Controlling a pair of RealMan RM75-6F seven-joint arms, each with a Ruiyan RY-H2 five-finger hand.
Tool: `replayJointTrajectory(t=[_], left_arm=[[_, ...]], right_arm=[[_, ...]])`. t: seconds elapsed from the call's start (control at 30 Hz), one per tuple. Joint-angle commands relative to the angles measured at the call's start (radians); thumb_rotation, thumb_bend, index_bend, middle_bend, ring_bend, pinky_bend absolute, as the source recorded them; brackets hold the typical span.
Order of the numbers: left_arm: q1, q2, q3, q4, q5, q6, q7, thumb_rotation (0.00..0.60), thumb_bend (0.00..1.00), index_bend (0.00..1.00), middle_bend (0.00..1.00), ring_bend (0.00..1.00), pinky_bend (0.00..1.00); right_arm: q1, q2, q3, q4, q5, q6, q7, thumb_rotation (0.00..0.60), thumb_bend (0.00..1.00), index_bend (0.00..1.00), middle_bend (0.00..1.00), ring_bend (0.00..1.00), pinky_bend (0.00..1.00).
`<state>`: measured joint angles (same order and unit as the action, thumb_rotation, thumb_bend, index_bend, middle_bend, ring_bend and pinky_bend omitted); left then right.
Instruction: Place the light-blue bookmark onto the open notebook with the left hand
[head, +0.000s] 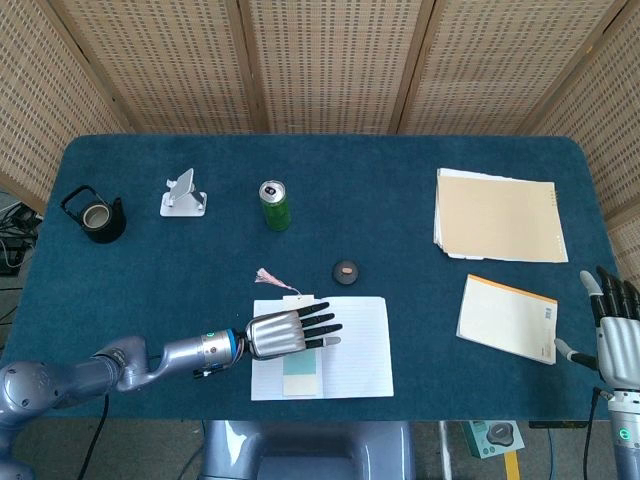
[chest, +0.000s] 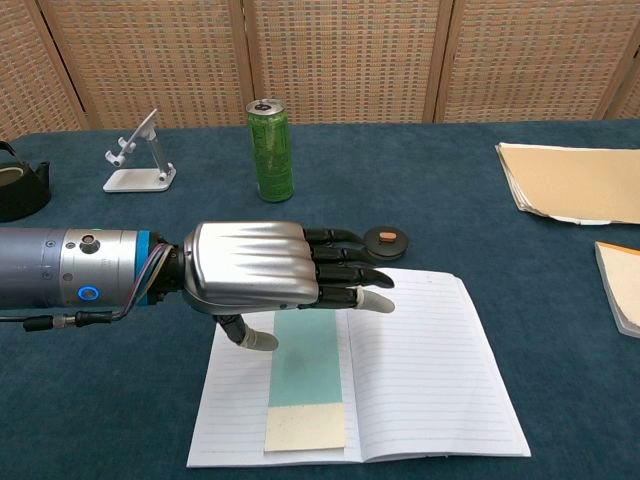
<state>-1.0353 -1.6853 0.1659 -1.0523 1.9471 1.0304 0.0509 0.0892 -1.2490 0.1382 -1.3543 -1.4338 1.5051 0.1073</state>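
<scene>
The light-blue bookmark (head: 300, 368) (chest: 308, 385), with a cream lower end, lies flat on the left page of the open notebook (head: 355, 350) (chest: 430, 370). Its pink tassel (head: 268, 277) trails onto the cloth beyond the notebook's top edge. My left hand (head: 285, 333) (chest: 265, 275) hovers palm down over the bookmark's upper end, fingers stretched out toward the spine and thumb hanging below; it holds nothing. At the table's near right corner my right hand (head: 618, 335) stays with fingers spread, empty.
A green can (head: 275, 205) (chest: 271, 150), a phone stand (head: 184, 193) (chest: 135, 155) and a black teapot stand at the back left. A small black disc (head: 345, 270) (chest: 385, 241) sits just beyond the notebook. Manila folders (head: 497, 215) and a notepad (head: 507, 318) lie to the right.
</scene>
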Motion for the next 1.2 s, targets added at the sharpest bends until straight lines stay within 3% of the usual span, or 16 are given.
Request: replayJointTrajectory(t=[0.03,0.2,0.4,0.53,0.77,1.2], left_arm=[[0.003,0.004,0.0,-0.002,-0.003,0.01,-0.006,0.6,0.28,0.0,0.0,0.0,0.0],[0.016,0.071,0.008,-0.098,-0.071,-0.041,-0.077,0.6,0.32,0.0,0.0,0.0,0.0],[-0.01,0.187,0.018,-0.243,-0.128,-0.155,-0.072,0.6,0.78,0.0,0.0,0.0,0.0],[-0.01,0.228,0.022,-0.3,-0.16,-0.201,-0.065,0.6,0.97,0.0,0.0,0.0,0.0],[-0.006,0.263,0.031,-0.352,-0.184,-0.245,-0.036,0.6,1.0,0.0,0.0,0.0,0.02],[-0.001,0.237,0.02,-0.36,-0.236,-0.338,0.03,0.6,1.0,0.03,0.0,0.0,0.04]], right_arm=[[-0.001,0.0,0.001,0.0,0.0,0.002,0.0,0.6,0.1,0.02,0.0,0.0,0.0],[-0.001,0.001,0.0,-0.003,-0.003,0.005,0.001,0.6,0.1,0.02,0.0,0.0,0.0],[-0.001,0.002,-0.002,-0.005,-0.01,0.008,0.0,0.6,0.1,0.02,0.0,0.0,0.0],[-0.002,0.002,0.0,-0.006,-0.011,0.015,0.003,0.6,0.1,0.02,0.0,0.0,0.0],[-0.003,0.004,0.0,-0.009,-0.014,0.018,0.003,0.6,0.1,0.02,0.0,0.0,0.0],[-0.003,0.005,0.0,-0.012,-0.013,0.015,0.003,0.6,0.1,0.02,0.0,0.0,0.0]])
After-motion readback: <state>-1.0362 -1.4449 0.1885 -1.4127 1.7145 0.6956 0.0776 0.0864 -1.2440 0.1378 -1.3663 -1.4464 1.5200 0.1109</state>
